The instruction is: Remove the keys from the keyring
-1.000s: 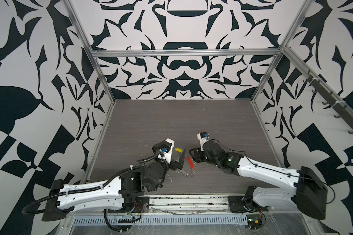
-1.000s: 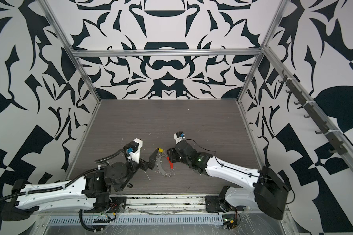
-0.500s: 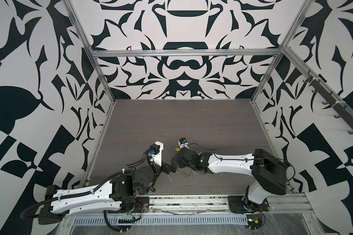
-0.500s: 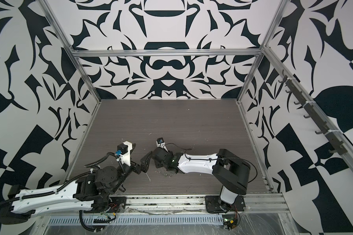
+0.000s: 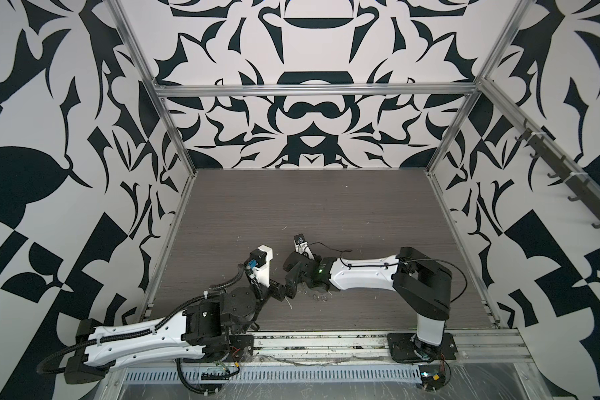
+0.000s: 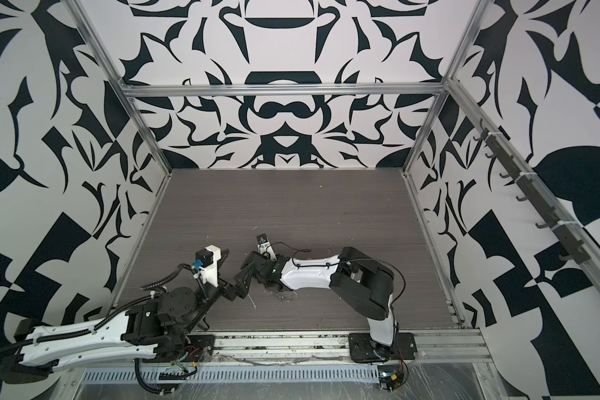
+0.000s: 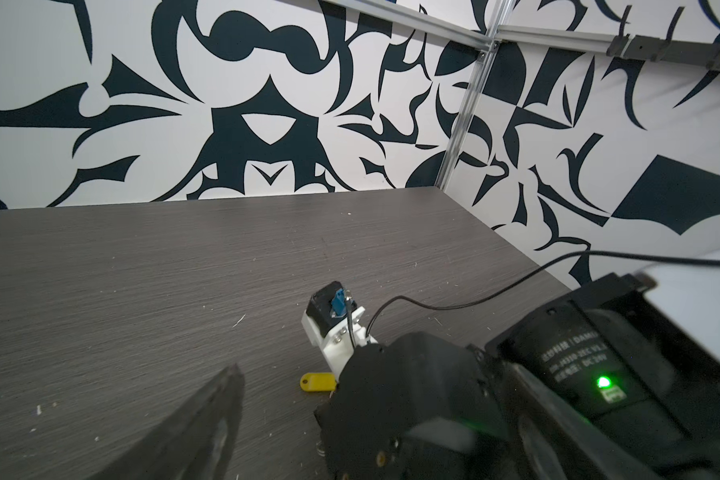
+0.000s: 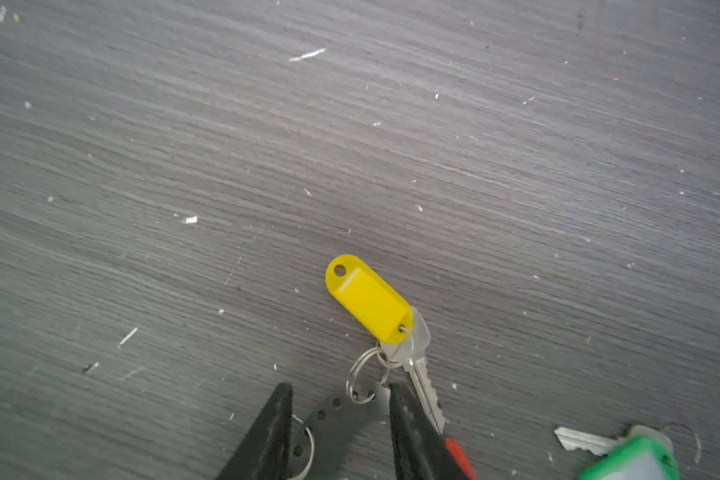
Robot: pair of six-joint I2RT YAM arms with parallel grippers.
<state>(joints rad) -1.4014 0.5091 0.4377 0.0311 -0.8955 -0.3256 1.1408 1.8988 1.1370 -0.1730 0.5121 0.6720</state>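
Right gripper: fingers stood part-way apart, tips down at the desk. They straddled a perforated grey clip of the keyring. The clip spanned the gap from one finger to the other. Could not tell whether it was pinched or only bracketed. The keyring's red sleeve showed just beside one finger.

A small split ring passed through the clip's end hole. It linked to the yellow-tagged key, which lay flat on the desk with its blade running under a fingertip. The yellow tag lay beyond the tips, touching the key's head. It also showed in the left wrist view, just beside the right gripper's body.

The green-tagged key lay flat and well apart from the yellow one, with the green tag at its head. Whether it was on the keyring could not be told.

Left gripper: released, spread fully wide, holding nothing. It sat just beside the right gripper, at its 8 o'clock in both top views. One finger hung over bare desk.

Both grippers were near the desk's 6 o'clock edge, a touch toward 7. The keyring was mostly hidden under them in both top views.
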